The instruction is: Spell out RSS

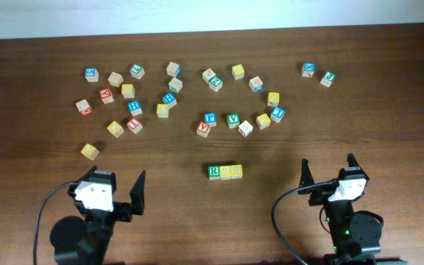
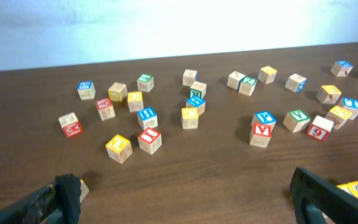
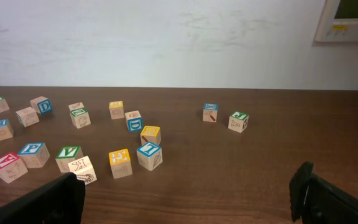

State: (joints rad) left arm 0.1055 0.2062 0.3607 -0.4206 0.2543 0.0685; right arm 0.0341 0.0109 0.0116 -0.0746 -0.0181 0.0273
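**Claws both wide open, RSS row sits between them**

Overhead: left gripper (image 1: 116, 180) and right gripper (image 1: 328, 163) are both spread apart with nothing in them, down at the near edge of the table (image 1: 389, 110). The green R cube (image 1: 213, 171), yellow S cube (image 1: 225, 171) and second S cube (image 1: 236, 171) sit touching in a row between the arms, apart from the loose cubes (image 1: 169, 98) further back.

Left wrist: fingers (image 2: 319, 199) gape over bare wood.

Right wrist: same deal, gaping, green V cube (image 3: 69, 155) ahead.

Bright, even light — overhead sharp, left wrist view hazy, its wall (image 2: 166, 25) glaring white.
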